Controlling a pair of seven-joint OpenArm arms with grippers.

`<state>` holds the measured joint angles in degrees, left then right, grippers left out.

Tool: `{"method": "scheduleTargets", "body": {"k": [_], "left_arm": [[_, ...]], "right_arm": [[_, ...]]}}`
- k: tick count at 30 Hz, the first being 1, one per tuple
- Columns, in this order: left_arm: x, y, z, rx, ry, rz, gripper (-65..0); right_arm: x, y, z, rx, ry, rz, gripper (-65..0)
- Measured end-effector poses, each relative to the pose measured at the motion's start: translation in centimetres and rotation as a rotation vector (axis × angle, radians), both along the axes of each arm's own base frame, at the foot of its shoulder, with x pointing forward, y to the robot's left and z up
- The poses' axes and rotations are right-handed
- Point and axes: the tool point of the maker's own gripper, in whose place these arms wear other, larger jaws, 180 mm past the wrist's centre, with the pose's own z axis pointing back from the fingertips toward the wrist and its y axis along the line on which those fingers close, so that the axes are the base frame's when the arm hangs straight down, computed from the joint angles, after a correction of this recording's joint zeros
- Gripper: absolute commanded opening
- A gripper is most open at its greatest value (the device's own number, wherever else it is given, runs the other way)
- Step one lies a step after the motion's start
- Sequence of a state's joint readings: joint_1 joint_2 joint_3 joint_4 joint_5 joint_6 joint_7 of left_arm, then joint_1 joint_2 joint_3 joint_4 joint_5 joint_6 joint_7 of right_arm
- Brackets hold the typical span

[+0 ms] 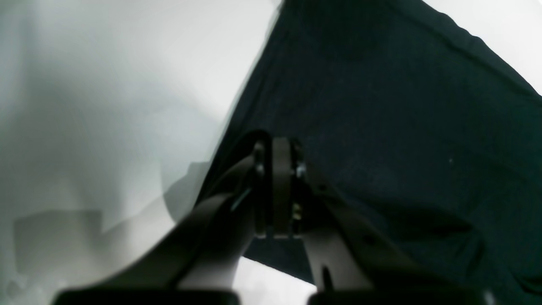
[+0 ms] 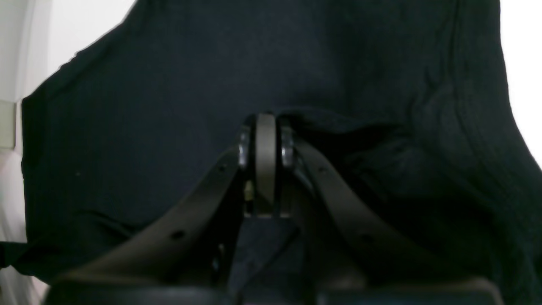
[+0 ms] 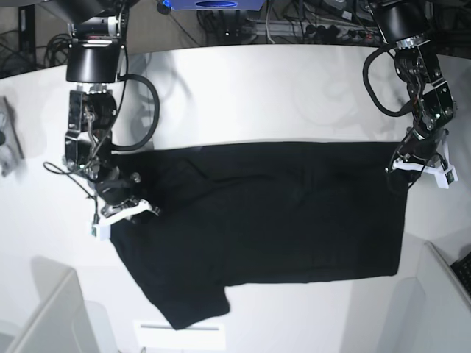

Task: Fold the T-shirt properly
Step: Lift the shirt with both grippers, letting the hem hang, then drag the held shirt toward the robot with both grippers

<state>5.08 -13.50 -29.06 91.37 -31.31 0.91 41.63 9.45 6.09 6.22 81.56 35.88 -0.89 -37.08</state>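
The black T-shirt point(image 3: 272, 213) lies spread on the white table point(image 3: 257, 95), plain side up, with one sleeve point(image 3: 188, 305) pointing to the front left. My left gripper point(image 3: 419, 168) is at the shirt's left upper corner. In the left wrist view its fingers point(image 1: 281, 142) are pressed together at the cloth's edge point(image 1: 381, 127). My right gripper point(image 3: 124, 213) is at the shirt's right edge. In the right wrist view it point(image 2: 266, 118) is shut, with bunched cloth point(image 2: 360, 140) at its tips. No print shows.
A small grey object point(image 3: 6, 143) sits at the table's left edge. Cables and equipment point(image 3: 294, 18) line the back. White angled panels stand at the front left point(image 3: 51, 316) and front right point(image 3: 441, 294). A white strip point(image 3: 176, 326) lies near the front edge.
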Motion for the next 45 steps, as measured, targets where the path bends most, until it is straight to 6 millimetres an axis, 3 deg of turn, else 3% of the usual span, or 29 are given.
{"method": "scheduleTargets", "body": {"k": [7,20,22,24,26,29,32,36,38,41,43,45], "left_arm": [[-0.7,1.3,-0.5,0.117,0.066,0.007,-65.0],[-0.5,1.2,-0.5,0.123,0.066,0.001,-65.0],[-0.4,1.2,-0.5,0.123,0.065,0.001,-65.0],[-0.1,1.2,-0.3,0.120,0.060,0.002,-58.3],[0.3,1.4,0.2,0.121,0.043,0.007,-49.9],[0.9,1.6,0.8,0.126,0.025,0.012,-37.4],[1.7,1.8,1.7,0.128,0.003,0.018,-26.3],[2.8,1.7,2.9,0.130,-0.039,0.018,-17.8],[2.0,2.0,3.1,0.115,-0.048,0.031,-17.8],[-1.6,4.6,4.0,0.068,-0.099,0.134,-17.8],[-4.5,5.7,3.2,0.007,-0.100,0.211,-17.8],[-6.6,4.5,1.3,-0.083,-0.065,0.194,-17.8]], "right_arm": [[0.2,-0.3,0.5,-0.003,-0.037,-0.018,-65.0],[0.2,-0.3,0.5,-0.003,-0.034,-0.018,-65.0],[0.2,-0.3,0.5,-0.004,-0.035,-0.018,-52.5],[0.2,-0.3,0.5,-0.004,-0.035,-0.018,-41.3],[0.2,-0.3,0.5,-0.004,-0.034,-0.018,-34.4],[0.1,-1.0,0.1,0.006,-0.005,-0.078,-33.9],[-1.2,-3.5,-0.7,0.021,0.044,-0.220,-33.8],[-3.5,-5.0,0.5,0.008,0.015,-0.313,-33.9],[-4.8,-5.7,1.3,0.013,-0.009,-0.400,-33.9],[-7.7,-6.1,0.5,0.009,0.019,-0.453,-33.2],[-9.8,-6.5,-0.8,-0.011,0.060,-0.468,-33.0],[-11.0,-6.3,-1.3,-0.007,0.067,-0.498,-32.9]]}}
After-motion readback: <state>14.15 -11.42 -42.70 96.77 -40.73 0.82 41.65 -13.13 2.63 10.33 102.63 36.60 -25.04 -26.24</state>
